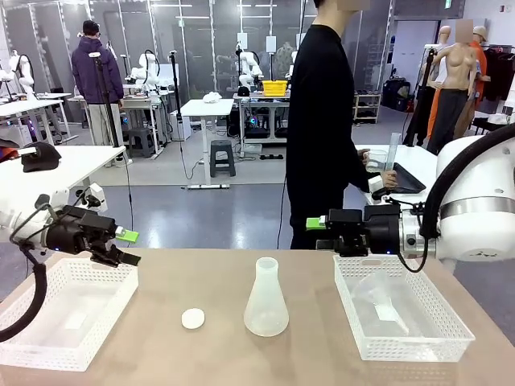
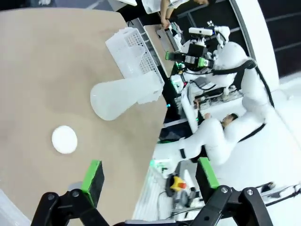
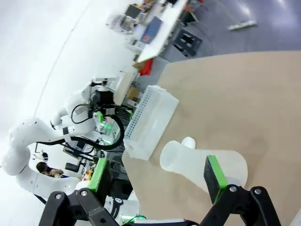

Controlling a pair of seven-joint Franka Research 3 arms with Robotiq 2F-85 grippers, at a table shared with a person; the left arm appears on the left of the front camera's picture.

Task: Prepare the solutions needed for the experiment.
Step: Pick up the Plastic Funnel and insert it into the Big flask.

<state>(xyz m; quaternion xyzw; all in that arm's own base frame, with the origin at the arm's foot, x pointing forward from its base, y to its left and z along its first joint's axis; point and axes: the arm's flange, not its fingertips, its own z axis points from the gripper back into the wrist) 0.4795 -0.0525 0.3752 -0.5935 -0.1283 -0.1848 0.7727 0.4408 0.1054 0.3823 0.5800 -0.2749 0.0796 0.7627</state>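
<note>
A frosted white conical flask (image 1: 265, 299) stands upright at the middle of a tan table (image 1: 161, 354). Whether any pale solution lies in its base cannot be told through the cloudy wall. A small round white cap (image 1: 193, 318) lies just left of the flask. White plastic mesh baskets sit well to the flask's left (image 1: 72, 264) and right (image 1: 402, 354). The left gripper (image 1: 129, 247) hovers above the left basket and the right gripper (image 1: 326, 235) above the right one, each with its jaws spread apart and empty.
</note>
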